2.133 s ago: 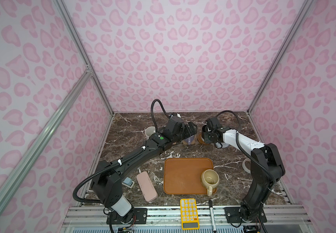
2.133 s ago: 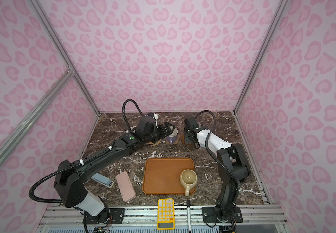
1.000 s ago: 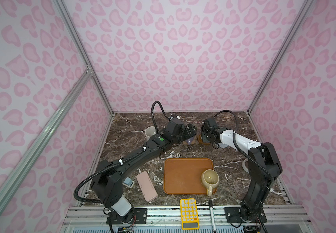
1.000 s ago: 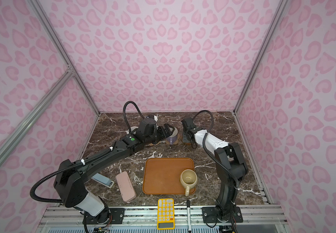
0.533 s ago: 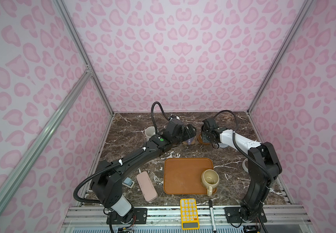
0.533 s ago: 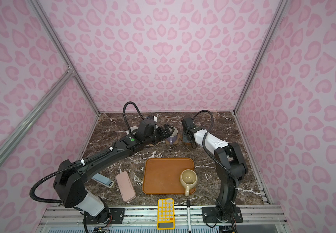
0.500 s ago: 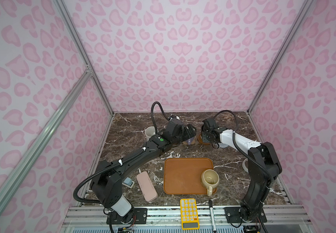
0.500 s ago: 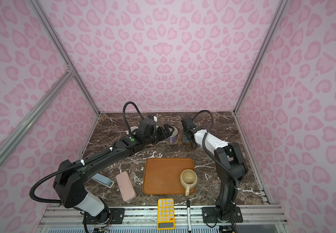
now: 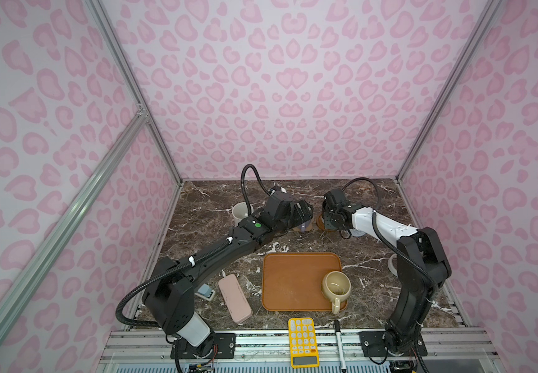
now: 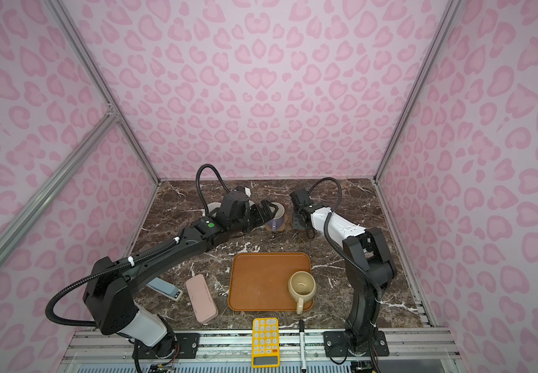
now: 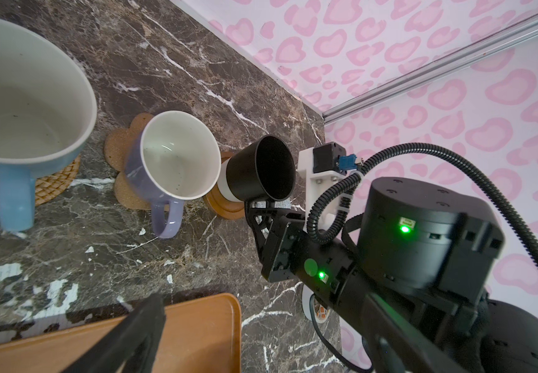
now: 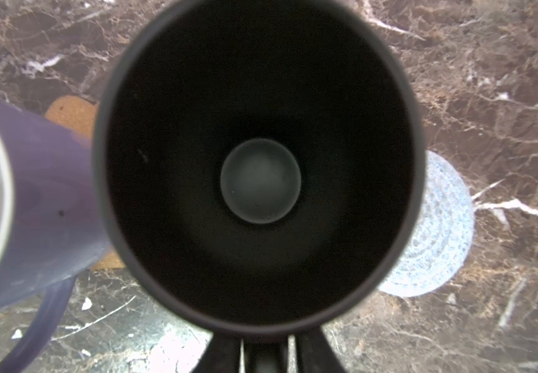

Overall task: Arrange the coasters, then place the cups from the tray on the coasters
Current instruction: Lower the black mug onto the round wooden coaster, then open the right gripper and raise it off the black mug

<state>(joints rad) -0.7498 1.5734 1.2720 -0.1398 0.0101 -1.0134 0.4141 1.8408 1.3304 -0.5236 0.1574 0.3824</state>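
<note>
Marble counter (image 9: pixel 203 206) seen from above, with both of your arms reaching to the back row. In that row stand the speckled white cup (image 9: pixel 240 214), its base hidden behind your left arm; the light blue cup (image 11: pixel 19 106), upright on the tan rattan coaster (image 11: pixel 53 187); the lavender cup (image 10: pixel 275 215), upright on the cork paw coaster (image 11: pixel 121 151), between the light blue cup and the black cup (image 11: pixel 261 168); and the black cup itself, upright on the dark wooden disc (image 11: pixel 224 206). The grey-blue crocheted coaster (image 12: pixel 438 232) lies bare just beside the black cup. Your right gripper (image 12: pixel 264 353) sits at the black cup's handle. In the right wrist view its jaws stand slightly parted, with a sliver of light on each side of the handle, so the cup rests on the disc unpinched. Your left gripper (image 10: pixel 263 210) hangs near the lavender cup, jaws spread wide and grasping nothing. Nearer you, the orange-brown tray (image 9: pixel 293 281) lies flat and carries the cream-yellow cup (image 9: pixel 335 285), upright in its near right corner, handle towards the front edge. Off the tray are a pink oblong case (image 9: pixel 234 298) to its left, a yellow calculator (image 9: pixel 303 342) and a pen (image 9: pixel 339 342) on the front rail, and a tape roll (image 11: pixel 315 310) partly hidden by your right arm.
</note>
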